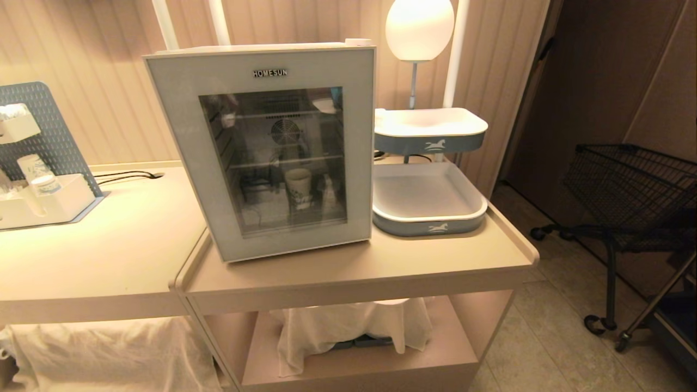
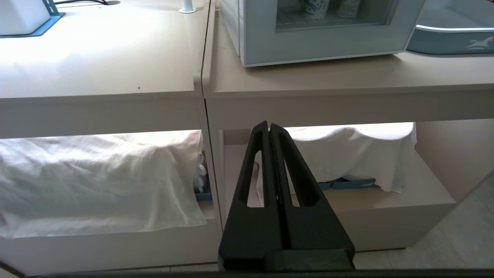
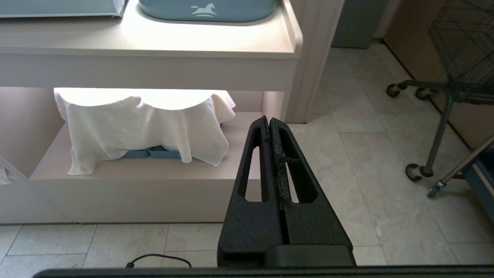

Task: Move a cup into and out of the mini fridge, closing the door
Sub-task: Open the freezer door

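Each gripper, the left gripper (image 2: pixel 269 126) and the right gripper (image 3: pixel 268 120), is formed of two matte black tapered fingers pierced by long slots, on a black base.

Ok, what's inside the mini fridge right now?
Through the shut door of the mini fridge: the cup on the bottom shelf, wire shelves, a rear fan. Reflections hide other items.

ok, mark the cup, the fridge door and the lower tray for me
cup (image 1: pixel 298 188): head view, side wall, seen through the glass.
door (image 1: pixel 356 158): head view, right side of the pale frame.
lower tray (image 1: pixel 430 227): head view, front wall by the horse logo.
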You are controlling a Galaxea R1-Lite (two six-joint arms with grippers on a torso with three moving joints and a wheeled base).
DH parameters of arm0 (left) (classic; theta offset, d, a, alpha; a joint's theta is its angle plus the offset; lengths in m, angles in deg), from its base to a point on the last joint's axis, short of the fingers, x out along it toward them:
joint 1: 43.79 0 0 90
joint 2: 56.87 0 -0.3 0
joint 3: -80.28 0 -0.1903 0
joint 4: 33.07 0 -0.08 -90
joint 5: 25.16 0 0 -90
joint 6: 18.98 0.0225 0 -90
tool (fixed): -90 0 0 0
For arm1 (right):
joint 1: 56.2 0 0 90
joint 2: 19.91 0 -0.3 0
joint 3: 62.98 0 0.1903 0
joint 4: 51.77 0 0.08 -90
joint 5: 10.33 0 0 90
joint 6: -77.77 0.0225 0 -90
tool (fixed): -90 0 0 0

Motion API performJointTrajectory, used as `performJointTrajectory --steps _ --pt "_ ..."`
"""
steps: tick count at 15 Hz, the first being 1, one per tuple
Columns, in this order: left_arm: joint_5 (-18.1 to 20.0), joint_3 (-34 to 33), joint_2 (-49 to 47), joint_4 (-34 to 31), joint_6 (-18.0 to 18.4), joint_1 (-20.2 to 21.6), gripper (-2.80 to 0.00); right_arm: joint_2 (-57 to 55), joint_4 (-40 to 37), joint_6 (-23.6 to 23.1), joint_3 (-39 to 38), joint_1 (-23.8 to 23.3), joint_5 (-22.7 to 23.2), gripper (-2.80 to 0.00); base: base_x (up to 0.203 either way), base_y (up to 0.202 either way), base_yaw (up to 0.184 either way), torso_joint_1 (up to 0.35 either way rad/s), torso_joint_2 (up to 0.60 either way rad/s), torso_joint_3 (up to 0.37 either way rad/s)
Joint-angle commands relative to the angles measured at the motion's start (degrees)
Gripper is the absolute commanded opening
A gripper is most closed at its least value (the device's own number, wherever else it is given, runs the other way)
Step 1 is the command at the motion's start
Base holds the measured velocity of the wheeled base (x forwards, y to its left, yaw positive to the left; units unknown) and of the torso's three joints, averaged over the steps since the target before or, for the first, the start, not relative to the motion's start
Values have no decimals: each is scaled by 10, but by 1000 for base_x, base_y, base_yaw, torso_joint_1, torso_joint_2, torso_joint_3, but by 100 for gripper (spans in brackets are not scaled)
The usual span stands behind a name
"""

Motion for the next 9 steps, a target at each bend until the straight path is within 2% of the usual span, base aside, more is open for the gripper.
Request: performJointTrajectory --steps 1,4,9 --pt "0 -1 0 0 0 0 -280 -2 -1 0 0 0 0 -280 0 0 0 0 0 0" --pt "0 -1 0 0 0 0 -280 -2 -1 0 0 -1 0 -280 1 20 -3 1 -1 2" --pt "0 -1 0 0 0 0 -280 -2 -1 0 0 0 0 -280 1 179 1 3 3 2"
